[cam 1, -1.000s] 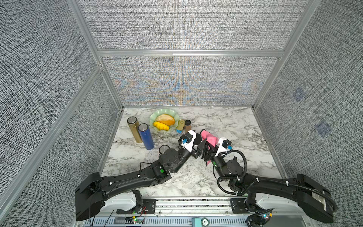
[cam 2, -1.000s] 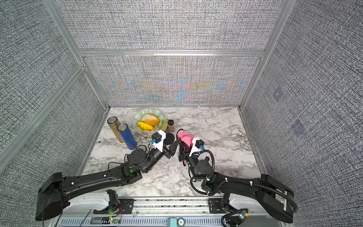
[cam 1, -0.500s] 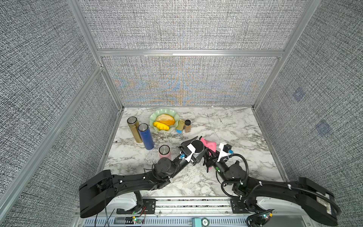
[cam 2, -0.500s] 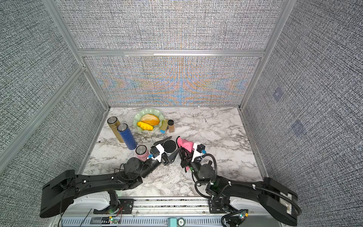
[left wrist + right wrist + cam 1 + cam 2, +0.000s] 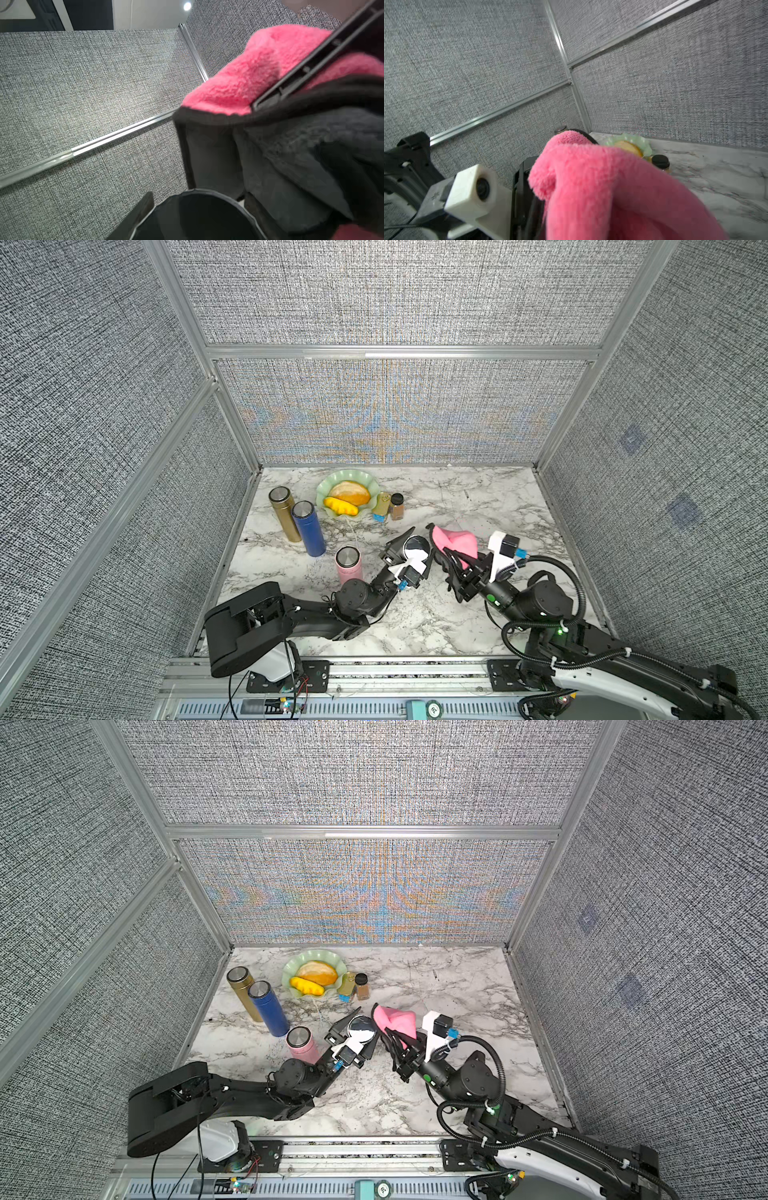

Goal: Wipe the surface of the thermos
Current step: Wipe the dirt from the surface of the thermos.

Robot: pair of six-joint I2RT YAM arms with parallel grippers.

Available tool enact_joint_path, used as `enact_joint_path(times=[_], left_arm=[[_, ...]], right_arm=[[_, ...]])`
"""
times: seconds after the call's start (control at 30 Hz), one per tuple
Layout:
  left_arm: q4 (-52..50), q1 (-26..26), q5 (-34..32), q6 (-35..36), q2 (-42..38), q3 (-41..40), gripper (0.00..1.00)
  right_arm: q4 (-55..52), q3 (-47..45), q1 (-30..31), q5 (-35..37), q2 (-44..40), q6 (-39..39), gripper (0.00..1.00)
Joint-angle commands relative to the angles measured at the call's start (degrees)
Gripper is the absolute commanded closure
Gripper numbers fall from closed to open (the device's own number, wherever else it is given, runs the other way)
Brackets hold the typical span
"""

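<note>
From my console I see the left gripper [image 5: 413,556] clenched on the black thermos [image 5: 417,546], which it holds off the marble table [image 5: 490,497], near the table's middle. In both top views the thermos tilts with its round top [image 5: 361,1028] towards the camera head, and 1 dark finger [image 5: 400,540] runs along its side. Through the left wrist camera the thermos rim [image 5: 197,199] sits right between the jaws, with a finger [image 5: 141,214] close against its side.

The right gripper [image 5: 446,558] is clamped on a pink cloth [image 5: 454,541]. The cloth bunches out past its fingers and lies just beside the thermos, on the side away from the left arm. The left wrist view puts the cloth [image 5: 249,68] just beyond the thermos rim, with a dark blurred shape between them. I cannot tell from any view whether the cloth touches the thermos wall. In the right wrist view the cloth [image 5: 602,187] fills the near field and hides the jaws.

3 other thermoses stand upright on the table to the left: a gold one [image 5: 284,514], a blue one [image 5: 308,528] touching it, and a short pink one [image 5: 348,566] just beside the left arm. Behind them is a green plate [image 5: 328,489] of food, with a spice jar [image 5: 397,507] next to it.
</note>
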Motion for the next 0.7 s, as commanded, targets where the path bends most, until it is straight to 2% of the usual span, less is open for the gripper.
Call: enact_joint_path(times=[0.0,0.07,0.27,0.43,0.53,0.6,0.67], left_arm=[[3.7,-0.1,3.8,2.3,-1.2,1.0,1.00],[-1.5,-0.2,5.7,2.2,-2.5,1.7,1.00],[-8.7,-0.3,11.1,1.7,-5.3,1.7,1.00],[-11.3,-0.5,13.3,1.4,-6.5,1.6,1.00],[-11.8,-0.6,9.4,-0.2,-6.6,2.7,1.00],[-7.8,-0.5,3.1,-2.3,-5.8,2.9,1.00],[-7.0,-0.4,-1.3,-0.9,-5.1,3.9,1.00]], right_arm=[[-6.7,3.1,0.0,-6.1,5.1,0.6,1.00],[-7.5,4.6,0.0,-5.0,8.4,1.0,1.00],[-10.7,7.3,-1.3,0.6,13.9,2.8,1.00],[-13.4,7.9,-4.6,1.3,13.5,5.2,1.00],[-13.2,6.8,-5.1,-1.0,11.9,4.3,1.00],[-13.5,6.6,-4.9,-5.9,11.7,3.3,1.00],[-14.9,7.2,-4.6,-10.6,12.3,3.1,1.00]])
